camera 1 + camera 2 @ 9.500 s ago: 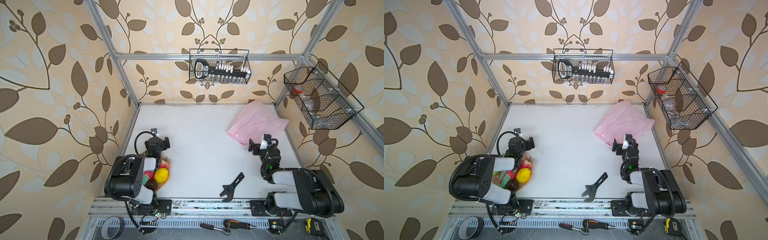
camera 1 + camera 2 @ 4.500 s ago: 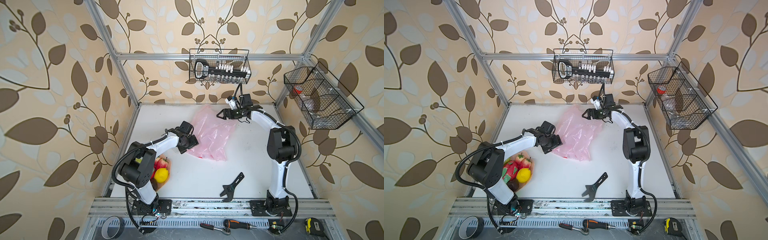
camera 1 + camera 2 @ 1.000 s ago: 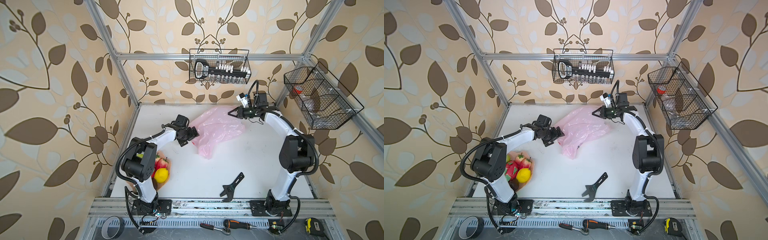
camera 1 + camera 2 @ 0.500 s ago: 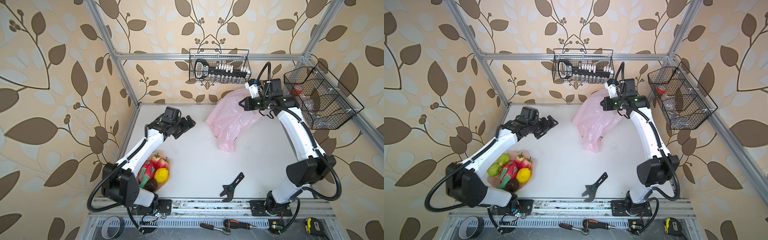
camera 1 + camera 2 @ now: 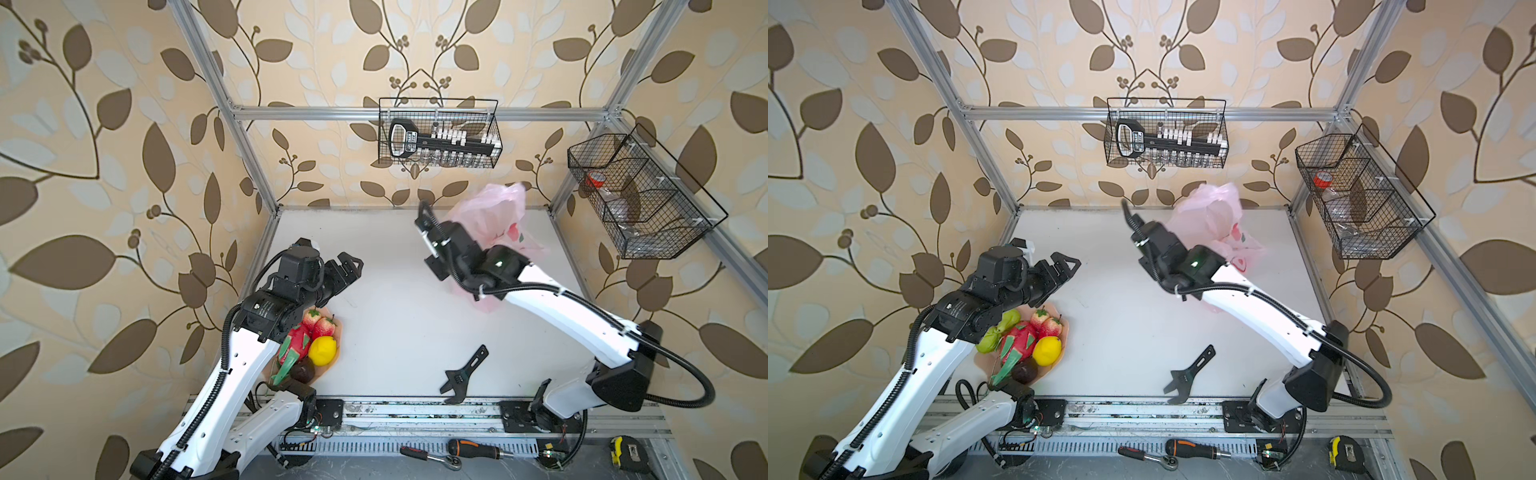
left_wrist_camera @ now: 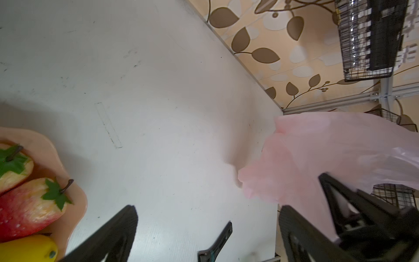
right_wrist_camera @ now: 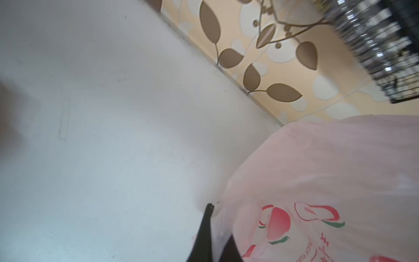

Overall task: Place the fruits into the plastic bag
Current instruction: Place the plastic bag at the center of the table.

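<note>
The plastic bag (image 5: 496, 210) (image 5: 1214, 212) is thin, pale pink, with a red printed mark. It hangs above the table's back right. My right gripper (image 7: 217, 236) is shut on a fold of the bag (image 7: 317, 170); in both top views its wrist hides the fingers. The fruits lie on a peach plate (image 5: 1052, 311) at the front left: lemon (image 5: 323, 350), dragon fruit (image 5: 297, 338), strawberries (image 5: 319, 325), a dark purple fruit (image 5: 302, 370), green pieces (image 5: 996, 332). My left gripper (image 5: 349, 266) (image 6: 207, 211) stands open and empty just behind the plate, apart from the bag (image 6: 317, 158).
A black flat wrench (image 5: 463, 372) lies near the table's front edge. Wire baskets hang on the back wall (image 5: 436, 133) and the right wall (image 5: 640, 195). Hand tools (image 5: 473, 451) lie on the rail in front of the table.
A second ago the bag lay on the table between both grippers. The right gripper has lifted it up and to the right. The left gripper has drawn back toward the plate, open.
</note>
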`<state>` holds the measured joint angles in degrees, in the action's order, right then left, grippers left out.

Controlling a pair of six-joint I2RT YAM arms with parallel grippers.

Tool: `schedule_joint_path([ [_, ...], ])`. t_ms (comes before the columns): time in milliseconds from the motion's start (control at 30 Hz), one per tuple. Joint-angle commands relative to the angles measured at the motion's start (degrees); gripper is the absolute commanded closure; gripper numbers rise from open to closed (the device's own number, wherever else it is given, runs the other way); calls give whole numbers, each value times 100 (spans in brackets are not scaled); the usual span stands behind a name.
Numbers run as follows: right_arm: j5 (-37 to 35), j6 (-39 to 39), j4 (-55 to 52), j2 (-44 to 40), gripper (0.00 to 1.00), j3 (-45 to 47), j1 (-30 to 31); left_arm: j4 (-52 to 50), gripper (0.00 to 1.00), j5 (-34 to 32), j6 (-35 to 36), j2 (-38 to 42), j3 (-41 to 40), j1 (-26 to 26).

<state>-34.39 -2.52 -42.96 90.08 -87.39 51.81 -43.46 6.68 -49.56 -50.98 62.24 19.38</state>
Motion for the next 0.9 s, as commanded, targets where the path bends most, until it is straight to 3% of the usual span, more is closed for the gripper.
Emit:
schedule_joint_path([
  [0,-692,254,150,490,100,407,489,-420,1,-321,17,152,-71,-72],
  [167,-696,889,-115,1269,100,389,1133,-661,1,-391,-46,426,-189,-73],
  [267,-292,1445,-45,1324,100,628,1203,-667,1,-330,-64,498,-238,-74],
  [400,2,1979,73,1178,93,931,1217,-704,1,-367,17,499,-142,-73],
  [533,335,2349,280,1015,76,1313,1213,-557,1,-242,17,484,-269,-68],
  [700,805,2739,535,794,48,1773,1227,-514,1,-241,17,552,-433,-74],
  [867,1411,3108,748,-1,25,1948,1249,-702,1,-221,120,488,-438,-70],
])
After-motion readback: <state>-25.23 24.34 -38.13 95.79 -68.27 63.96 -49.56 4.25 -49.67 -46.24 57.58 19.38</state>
